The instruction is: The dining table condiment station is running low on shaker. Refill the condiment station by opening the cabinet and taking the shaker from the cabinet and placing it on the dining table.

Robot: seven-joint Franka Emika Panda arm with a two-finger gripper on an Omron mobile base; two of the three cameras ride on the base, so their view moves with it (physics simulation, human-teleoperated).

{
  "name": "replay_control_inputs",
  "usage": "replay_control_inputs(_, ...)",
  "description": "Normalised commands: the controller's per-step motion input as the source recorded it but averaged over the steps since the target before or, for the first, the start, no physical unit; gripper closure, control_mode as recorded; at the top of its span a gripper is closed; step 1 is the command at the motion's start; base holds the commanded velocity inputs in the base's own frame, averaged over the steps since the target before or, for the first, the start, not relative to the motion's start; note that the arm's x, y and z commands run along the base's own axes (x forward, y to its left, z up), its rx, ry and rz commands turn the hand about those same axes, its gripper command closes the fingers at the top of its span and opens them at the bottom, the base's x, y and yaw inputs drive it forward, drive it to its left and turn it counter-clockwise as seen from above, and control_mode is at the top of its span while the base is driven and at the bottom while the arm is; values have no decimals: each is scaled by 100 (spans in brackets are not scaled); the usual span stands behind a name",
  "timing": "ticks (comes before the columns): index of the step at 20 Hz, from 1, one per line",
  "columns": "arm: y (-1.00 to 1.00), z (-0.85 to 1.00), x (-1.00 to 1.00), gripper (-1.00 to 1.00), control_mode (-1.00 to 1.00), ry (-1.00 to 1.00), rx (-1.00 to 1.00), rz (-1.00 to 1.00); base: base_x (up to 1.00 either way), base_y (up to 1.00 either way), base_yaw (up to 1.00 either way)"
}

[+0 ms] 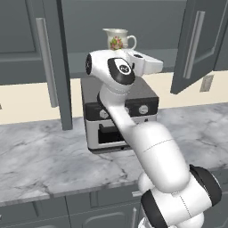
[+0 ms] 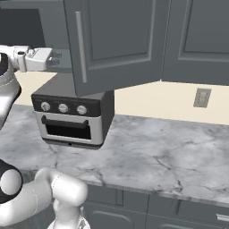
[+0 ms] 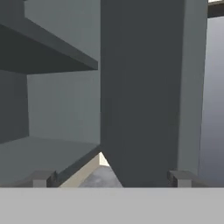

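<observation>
— Well, where is your gripper (image 3: 111,178) just now?

— Up at the cabinet (image 1: 196,40), level with its lower shelf, above the toaster oven (image 1: 120,116) on the marble counter (image 1: 44,156). In the hand view my two fingertips (image 3: 41,178) stand wide apart at the bottom, nothing between them.

— What lies ahead of them?

— The inner face of an open cabinet door (image 3: 144,92), dark grey, straight in front. To its left I look into the cabinet: a bare lower shelf (image 3: 43,153) and another shelf board above it.

— And the doors?

— Both swung out. In the left base view one hangs open on each side of my arm, each with a long metal bar handle (image 1: 194,44).

— The shaker?

— I cannot make it out. On the shelf behind my wrist stands a white floral pitcher (image 1: 118,39); my hand covers what is beside it.
</observation>
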Motion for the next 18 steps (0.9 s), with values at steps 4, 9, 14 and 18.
replay_control_inputs(4,-41,0,7,-100,-100,0,0,-21,0,0,0)
replay_control_inputs(9,-40,0,9,-100,-100,0,0,-21,0,0,0)
replay_control_inputs(14,-61,0,0,-100,-100,1,0,-23,0,0,0)
replay_control_inputs(18,-78,0,-6,-100,-100,0,0,-22,0,0,0)
